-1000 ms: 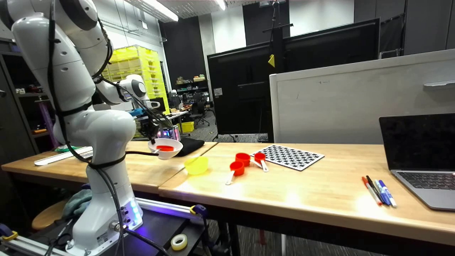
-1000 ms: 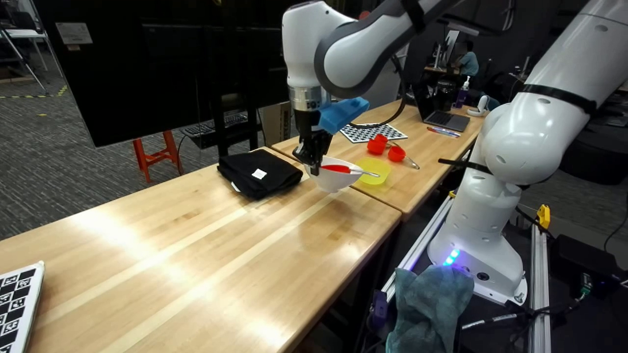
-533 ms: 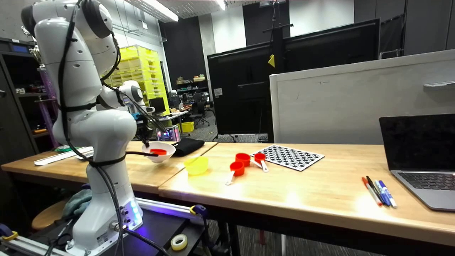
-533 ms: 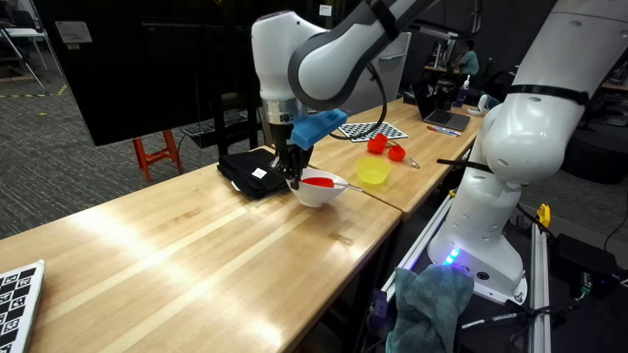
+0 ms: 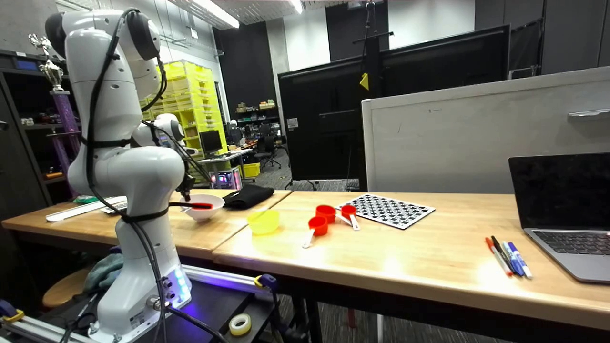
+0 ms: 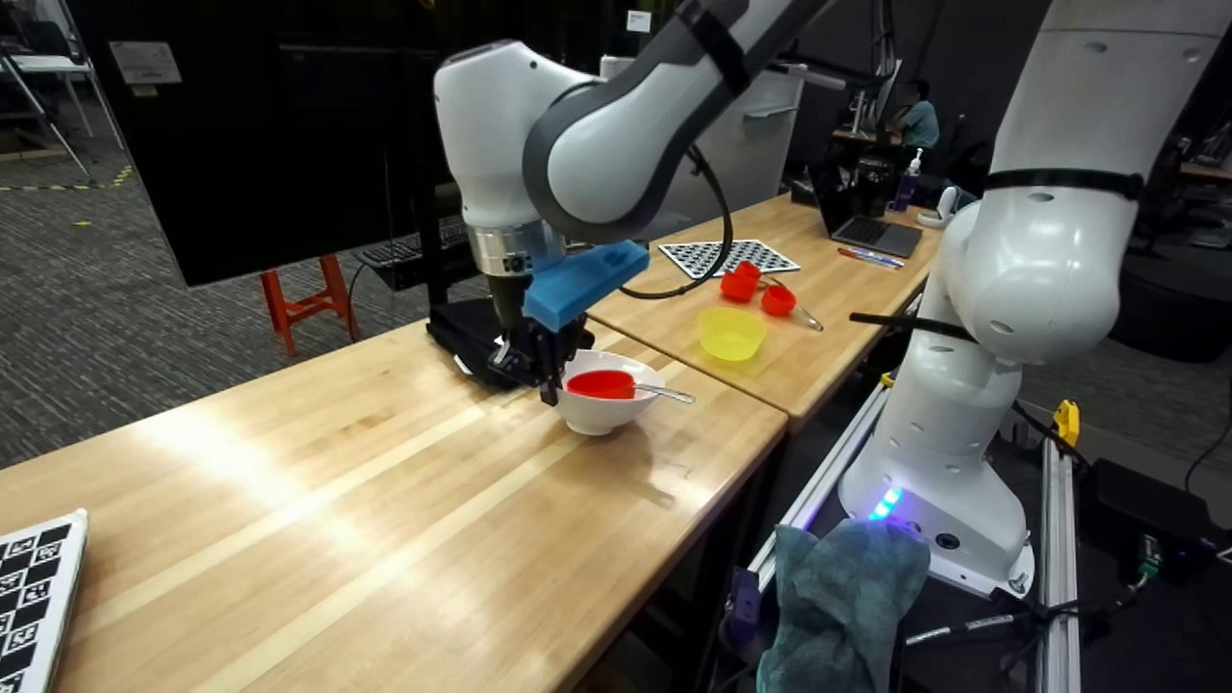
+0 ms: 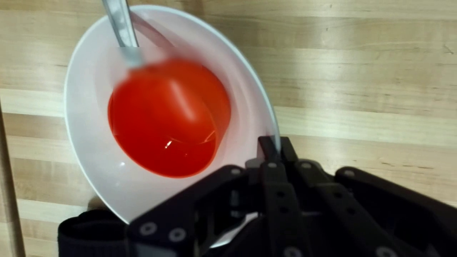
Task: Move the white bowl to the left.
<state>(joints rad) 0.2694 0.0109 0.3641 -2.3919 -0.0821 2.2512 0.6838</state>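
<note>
The white bowl (image 6: pixel 599 418) is held by its rim and seems to hang slightly above the wooden table, its shadow off to one side. It also shows in an exterior view (image 5: pixel 204 216) and fills the left of the wrist view (image 7: pixel 89 117). A red measuring cup (image 7: pixel 167 121) with a metal-looking handle lies inside it; the handle sticks out over the rim. My gripper (image 7: pixel 278 144) is shut on the bowl's rim, one finger inside and one outside. In both exterior views the gripper (image 6: pixel 551 393) (image 5: pixel 186 196) is at the bowl's edge.
A folded black cloth (image 6: pixel 472 337) lies close behind the gripper. A yellow cup (image 6: pixel 731 334) and several red measuring cups (image 5: pixel 326 213) stand on the adjoining table. A checkered board (image 5: pixel 388 210) lies beyond them; another board (image 6: pixel 38 577) lies at the near table's near end.
My gripper has carried the white bowl left and downward in both exterior views, away from the yellow cup. The red cup moved along inside it. The grip is unchanged.
</note>
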